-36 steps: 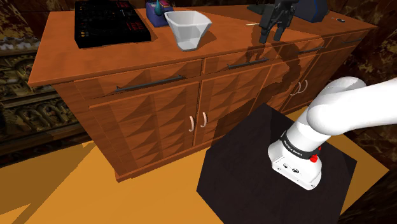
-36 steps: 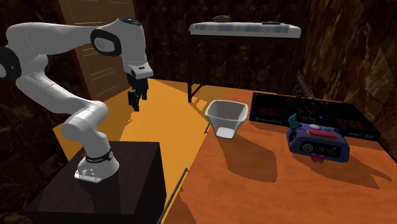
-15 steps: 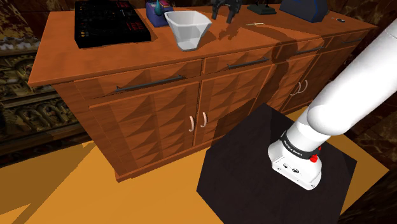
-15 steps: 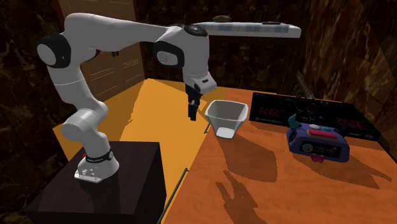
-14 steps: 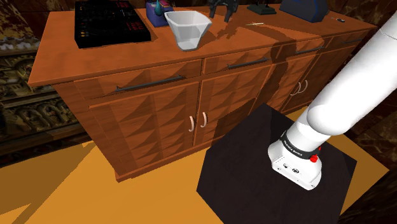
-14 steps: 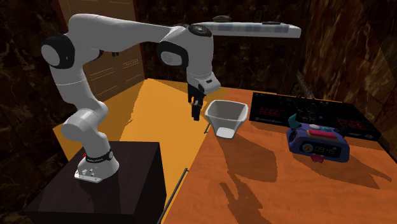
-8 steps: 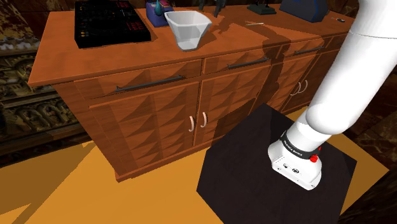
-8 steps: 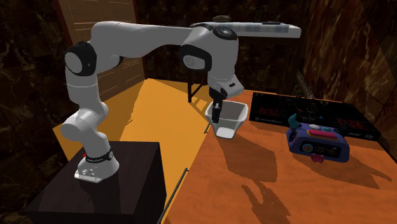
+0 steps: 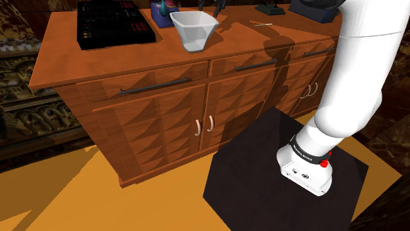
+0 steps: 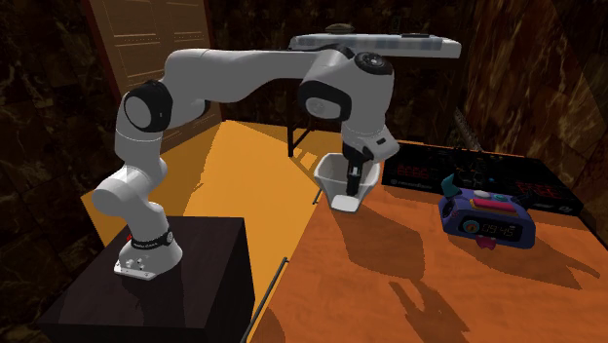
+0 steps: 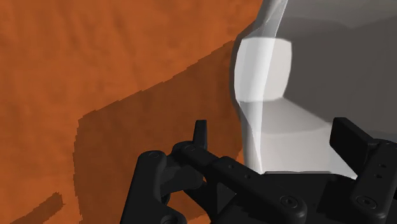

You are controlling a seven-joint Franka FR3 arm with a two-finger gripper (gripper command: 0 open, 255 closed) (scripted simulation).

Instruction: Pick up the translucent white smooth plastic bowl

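The white translucent bowl (image 9: 194, 30) stands upright on the orange wooden sideboard top (image 9: 98, 56), near its front edge. My black gripper (image 10: 353, 181) hangs over the bowl (image 10: 336, 178), fingers pointing down at its rim. In the wrist view the gripper (image 11: 277, 137) is open. One fingertip (image 11: 201, 130) is outside the bowl's wall (image 11: 264, 70) and the other (image 11: 352, 139) is over its hollow. Neither finger touches the bowl. In the shoulder view the gripper (image 9: 217, 6) is just beyond the bowl at the top edge.
A black console (image 9: 112, 23) lies to the shoulder view's left of the bowl. A blue clock radio (image 10: 484, 219) sits close behind it. A thin pen (image 9: 261, 24) lies further right. The dark stand (image 9: 282, 177) is on the orange floor before the cabinet doors.
The arm has swung from the shoulder view's right across the sideboard to the bowl. The gripper, earlier off to the side, now hangs over the bowl's rim. The bowl has not moved.
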